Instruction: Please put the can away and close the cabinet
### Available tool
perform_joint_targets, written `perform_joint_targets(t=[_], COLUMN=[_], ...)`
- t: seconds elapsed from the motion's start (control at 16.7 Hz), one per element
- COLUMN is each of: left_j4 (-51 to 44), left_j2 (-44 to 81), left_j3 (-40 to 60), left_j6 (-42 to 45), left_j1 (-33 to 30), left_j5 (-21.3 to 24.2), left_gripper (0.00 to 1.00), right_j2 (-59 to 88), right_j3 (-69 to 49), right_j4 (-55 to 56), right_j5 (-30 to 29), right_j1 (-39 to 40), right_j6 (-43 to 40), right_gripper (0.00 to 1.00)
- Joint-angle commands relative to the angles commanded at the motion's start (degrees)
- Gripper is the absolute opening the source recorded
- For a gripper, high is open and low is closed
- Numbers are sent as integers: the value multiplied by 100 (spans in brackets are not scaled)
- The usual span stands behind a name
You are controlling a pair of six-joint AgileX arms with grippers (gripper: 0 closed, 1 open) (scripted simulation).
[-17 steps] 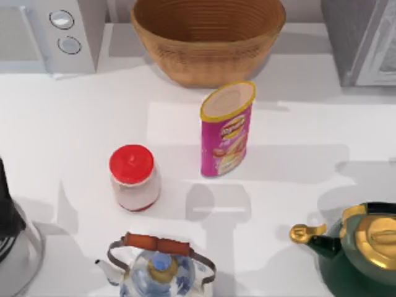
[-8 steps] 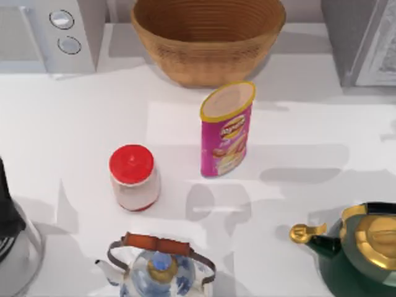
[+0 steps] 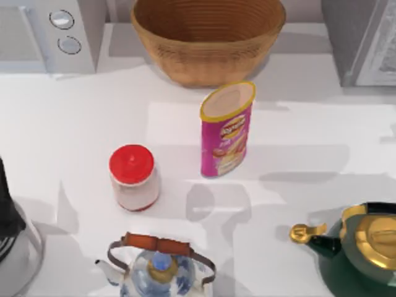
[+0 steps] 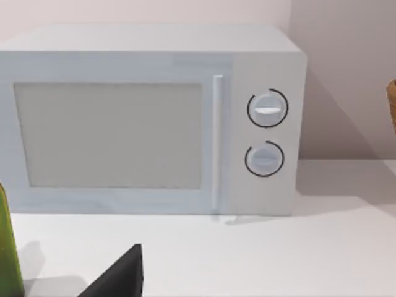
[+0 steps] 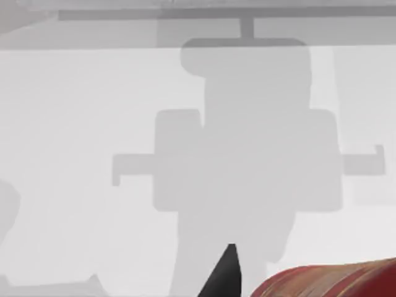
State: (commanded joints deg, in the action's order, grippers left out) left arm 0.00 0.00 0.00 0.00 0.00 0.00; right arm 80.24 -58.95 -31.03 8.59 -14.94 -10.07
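The can (image 3: 226, 128) is a tall pink chips tube with a yellow rim, standing upright at the middle of the white table, just in front of the basket. The grey cabinet (image 3: 346, 37) stands at the back right corner, with a lighter panel (image 3: 380, 49) set at an angle on its front. A dark tip of my left gripper (image 4: 120, 275) shows low in the left wrist view, facing the microwave. In the right wrist view, a dark tip of my right gripper (image 5: 223, 275) hangs over bare white surface that carries a gripper-shaped shadow.
A wicker basket (image 3: 208, 37) sits at the back centre and a white microwave (image 3: 49, 34) at the back left. A red-lidded jar (image 3: 133, 177), a blue-white teapot (image 3: 159, 266) and a green-gold kettle (image 3: 362, 257) stand along the front. A red striped object (image 5: 328, 281) lies near my right gripper.
The shadows on the right side of the table have shifted and now reach further left. The can and the other objects have not moved.
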Motion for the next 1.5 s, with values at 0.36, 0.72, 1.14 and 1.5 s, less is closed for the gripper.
perform_joint_targets(t=[0.36,0.72,1.14,1.5], left_j4=[0,0,0,0], left_j2=[0,0,0,0], left_j3=[0,0,0,0], left_j6=[0,0,0,0], left_j1=[0,0,0,0], left_j5=[0,0,0,0], left_gripper=[100,100,100,100], right_j2=[-1642,-5128,-7786,-8024], right_j3=[1228,3722,5749,5895], right_j4=[994,2302,3069,3102], right_j5=[31,-187,-778,-859], right_j1=[202,724,1398,1494], right_j6=[202,480,946,1007], right_gripper=[0,0,0,0])
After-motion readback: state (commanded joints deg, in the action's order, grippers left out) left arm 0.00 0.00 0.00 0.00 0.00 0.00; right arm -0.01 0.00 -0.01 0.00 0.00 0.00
